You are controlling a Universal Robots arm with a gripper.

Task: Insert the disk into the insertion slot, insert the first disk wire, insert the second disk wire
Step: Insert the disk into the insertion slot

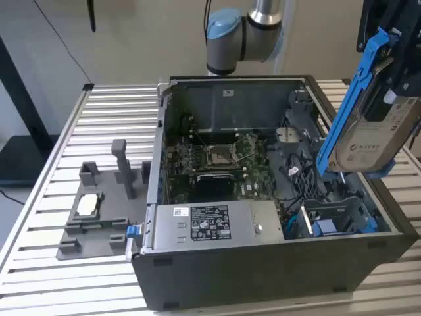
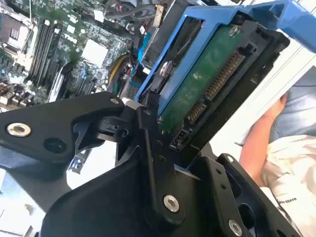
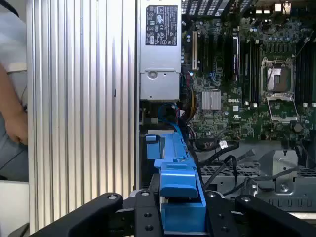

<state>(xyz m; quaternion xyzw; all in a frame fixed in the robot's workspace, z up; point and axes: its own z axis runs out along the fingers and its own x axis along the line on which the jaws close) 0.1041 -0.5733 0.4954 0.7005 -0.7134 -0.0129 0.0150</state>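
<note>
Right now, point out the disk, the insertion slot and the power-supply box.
disk [image 1: 378, 135]: exterior view, on its pale label.
insertion slot [image 1: 345, 212]: exterior view, on its grey inner wall.
power-supply box [image 3: 159, 59]: first wrist view, on bare grey metal below its label.

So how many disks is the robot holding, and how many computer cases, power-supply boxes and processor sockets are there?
Disk in the gripper: 1
Computer case: 1
Power-supply box: 1
Processor socket: 1
Total: 4
</note>
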